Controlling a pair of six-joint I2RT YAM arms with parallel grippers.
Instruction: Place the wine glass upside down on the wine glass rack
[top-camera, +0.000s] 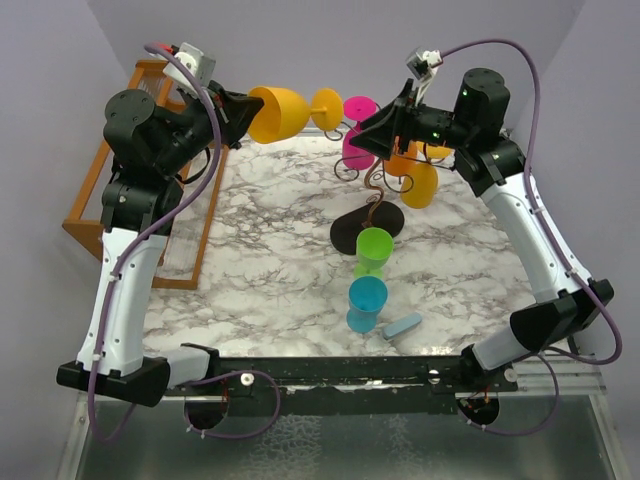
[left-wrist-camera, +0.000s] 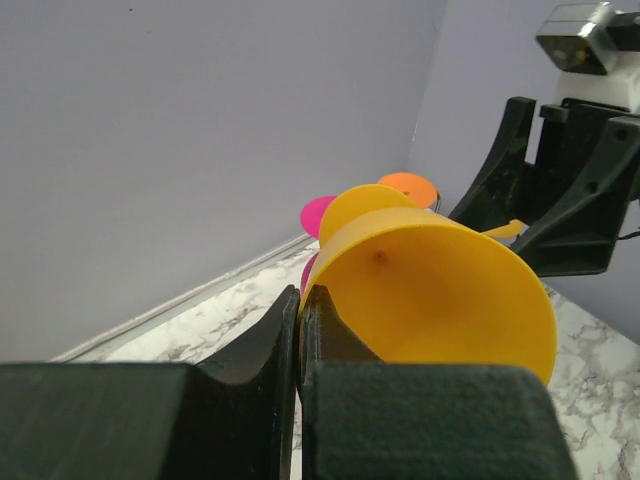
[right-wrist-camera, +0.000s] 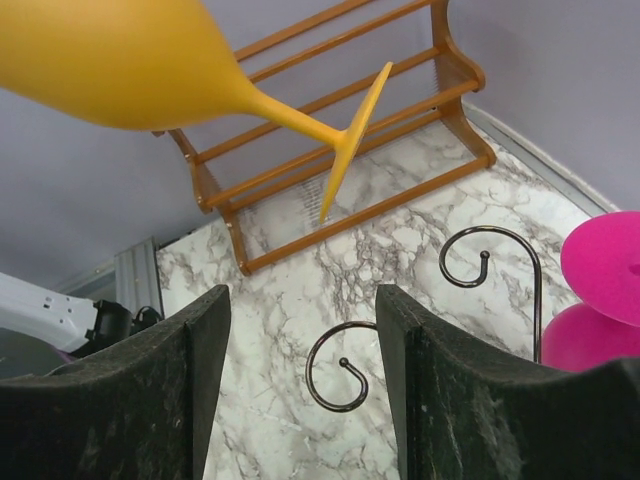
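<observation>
Orange-yellow plastic wine glass (top-camera: 278, 113) hangs sideways, rim clamped in the left claw (top-camera: 244, 106); the right claw (right-wrist-camera: 300, 305) stands apart above the thin dark wire wine glass rack (top-camera: 364, 228).

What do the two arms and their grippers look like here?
On the left arm and right arm: white links, black joints, a purple cable each. The left gripper and right gripper are black with wedge-shaped fingers. Silver wrist cameras; green lights on the right arm.
</observation>
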